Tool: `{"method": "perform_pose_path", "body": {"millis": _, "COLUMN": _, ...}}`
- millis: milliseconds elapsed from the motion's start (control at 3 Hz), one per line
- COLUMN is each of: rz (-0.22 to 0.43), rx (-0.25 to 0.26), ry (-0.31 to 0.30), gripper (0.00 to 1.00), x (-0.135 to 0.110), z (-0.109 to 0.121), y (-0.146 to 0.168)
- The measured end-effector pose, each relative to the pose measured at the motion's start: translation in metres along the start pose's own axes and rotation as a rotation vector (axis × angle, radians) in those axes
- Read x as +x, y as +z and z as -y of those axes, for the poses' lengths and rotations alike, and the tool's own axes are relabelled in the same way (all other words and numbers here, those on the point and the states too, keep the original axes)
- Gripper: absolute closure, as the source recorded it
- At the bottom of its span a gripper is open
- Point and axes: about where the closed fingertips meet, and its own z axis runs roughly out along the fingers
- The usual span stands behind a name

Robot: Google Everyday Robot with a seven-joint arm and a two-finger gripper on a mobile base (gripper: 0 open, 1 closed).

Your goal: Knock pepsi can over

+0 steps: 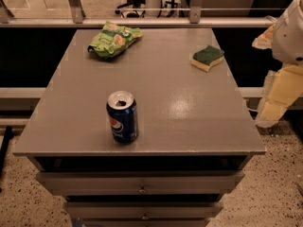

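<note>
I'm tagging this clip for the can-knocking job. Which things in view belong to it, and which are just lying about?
Belongs to the job:
pepsi can, upright near the front edge of the table
hand, off the right side, well apart from the can

Just lying about:
green snack bag, far left corner
sponge, far right

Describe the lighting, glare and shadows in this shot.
Camera view: dim, warm light; a soft glare patch on the grey tabletop, right of the upright dark blue metal pepsi can; deep shadow under the tabletop's front edge; the gripper, beyond the table's right edge, shows pale and bright.
</note>
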Motion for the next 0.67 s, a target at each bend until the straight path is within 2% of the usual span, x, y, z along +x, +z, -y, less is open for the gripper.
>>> {"method": "perform_pose_path", "body": {"millis": 667, "rz": 0.016, "rx": 0.001, "ry": 0.008, "gripper": 0.0, "x": -0.0023, "z": 0.0009, "y": 0.0005}}
